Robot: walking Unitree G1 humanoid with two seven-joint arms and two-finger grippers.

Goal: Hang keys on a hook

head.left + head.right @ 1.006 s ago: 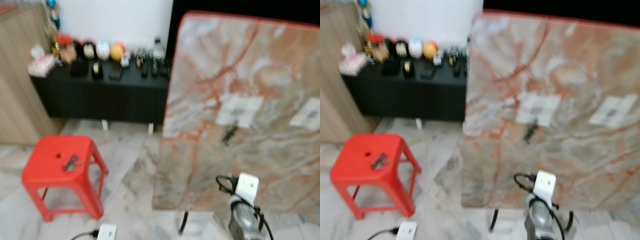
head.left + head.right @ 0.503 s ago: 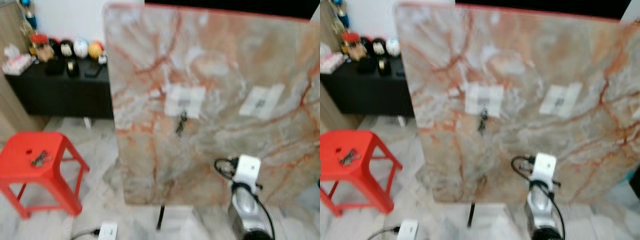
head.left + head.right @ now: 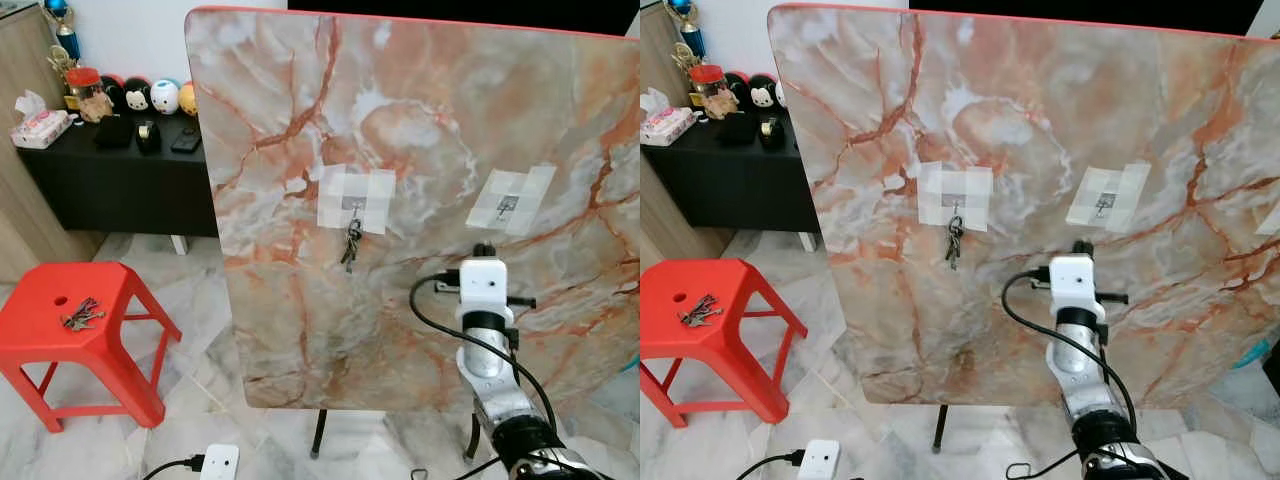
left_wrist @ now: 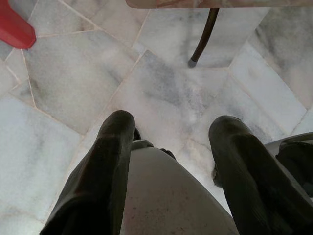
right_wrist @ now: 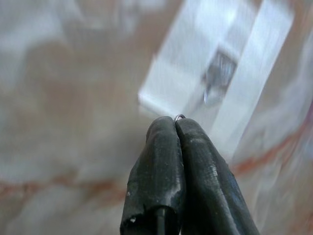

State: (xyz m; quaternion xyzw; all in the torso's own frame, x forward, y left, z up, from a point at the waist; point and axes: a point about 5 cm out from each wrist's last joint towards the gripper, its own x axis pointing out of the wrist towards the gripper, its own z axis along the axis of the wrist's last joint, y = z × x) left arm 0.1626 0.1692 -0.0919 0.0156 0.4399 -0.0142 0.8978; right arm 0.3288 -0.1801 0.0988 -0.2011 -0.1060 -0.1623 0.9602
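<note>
Right gripper [image 5: 175,122] pinched on key ring [image 5: 180,117], near taped hook [image 5: 215,78]

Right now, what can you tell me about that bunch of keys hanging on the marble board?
The hanging keys are a small dark metal bunch, dangling straight down from a little hook. The hook sits in a patch of pale translucent tape, left of centre on the upright marble-patterned board. Only the hook holds them; they lie flat against the board's face. Single keys are too small to tell apart.
</note>
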